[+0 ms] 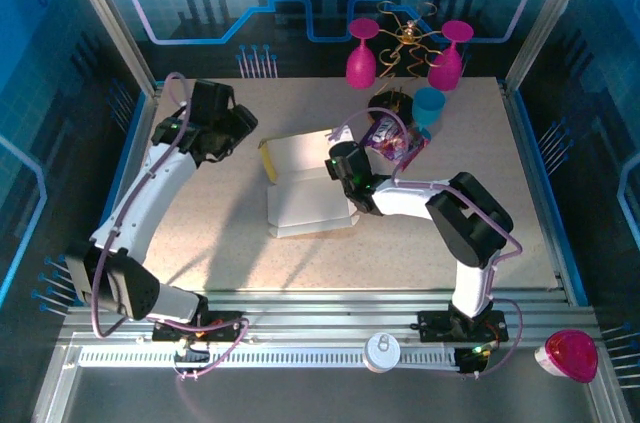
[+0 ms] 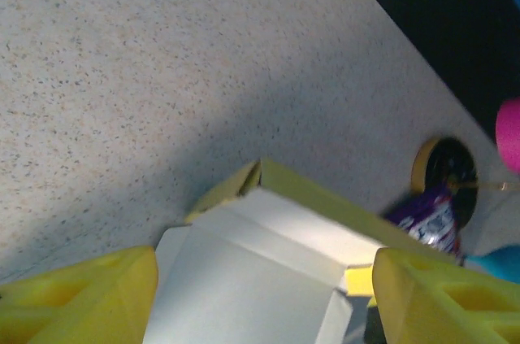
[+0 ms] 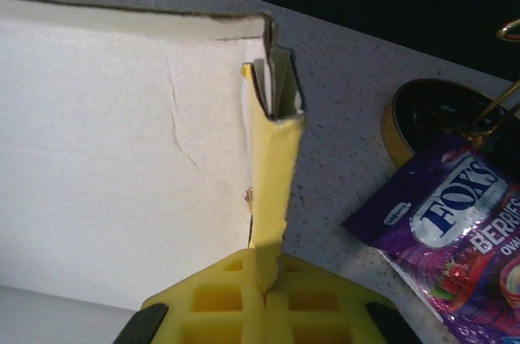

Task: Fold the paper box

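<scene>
From above, the left gripper [image 1: 238, 127] hangs just beside the back-left corner of the box [image 1: 305, 193]. The box lies mid-table [image 1: 200, 233], pale inside up, with a yellow wall raised at its left. The left wrist view adds that the fingers [image 2: 77, 295] stand wide apart, holding nothing. The right gripper [image 1: 345, 168] sits at the box's right edge. Its wrist view shows the jaws pinched on a raised yellow wall and a crease across the pale panel. Right of that lie a purple packet [image 3: 455, 230] and a black tin [image 3: 426, 116].
</scene>
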You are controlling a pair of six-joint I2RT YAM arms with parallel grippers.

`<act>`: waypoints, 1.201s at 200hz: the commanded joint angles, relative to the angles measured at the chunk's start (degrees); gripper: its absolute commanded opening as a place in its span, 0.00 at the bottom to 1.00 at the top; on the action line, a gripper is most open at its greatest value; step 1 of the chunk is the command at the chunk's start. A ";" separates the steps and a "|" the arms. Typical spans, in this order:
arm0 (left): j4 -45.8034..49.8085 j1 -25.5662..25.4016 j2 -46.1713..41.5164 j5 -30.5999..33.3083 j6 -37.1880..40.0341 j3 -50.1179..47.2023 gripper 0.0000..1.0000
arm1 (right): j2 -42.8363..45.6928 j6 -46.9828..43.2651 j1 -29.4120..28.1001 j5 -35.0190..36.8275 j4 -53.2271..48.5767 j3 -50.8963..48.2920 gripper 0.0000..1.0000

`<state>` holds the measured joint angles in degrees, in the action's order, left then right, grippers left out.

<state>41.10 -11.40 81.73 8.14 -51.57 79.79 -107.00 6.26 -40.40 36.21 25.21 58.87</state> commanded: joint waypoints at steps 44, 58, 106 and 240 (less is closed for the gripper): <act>-16.54 3.58 9.95 -19.30 -4.63 -5.53 0.70 | -2.90 -3.85 0.15 -0.93 12.04 -1.65 0.00; -18.54 3.67 11.42 -20.08 -4.81 -6.08 0.68 | -2.95 -3.78 0.15 -0.96 11.58 -1.41 0.00; -14.94 3.58 13.14 -18.84 -3.81 -6.04 0.58 | -3.52 -3.80 0.30 -1.09 9.61 0.01 0.00; -17.02 3.62 10.45 -18.95 -4.33 -12.89 0.35 | -4.00 -2.31 0.29 -0.87 6.27 1.80 0.00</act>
<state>22.57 -8.03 92.99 -9.98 -55.59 68.29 -110.28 2.94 -40.18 35.05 31.29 59.37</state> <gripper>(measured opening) 0.374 0.051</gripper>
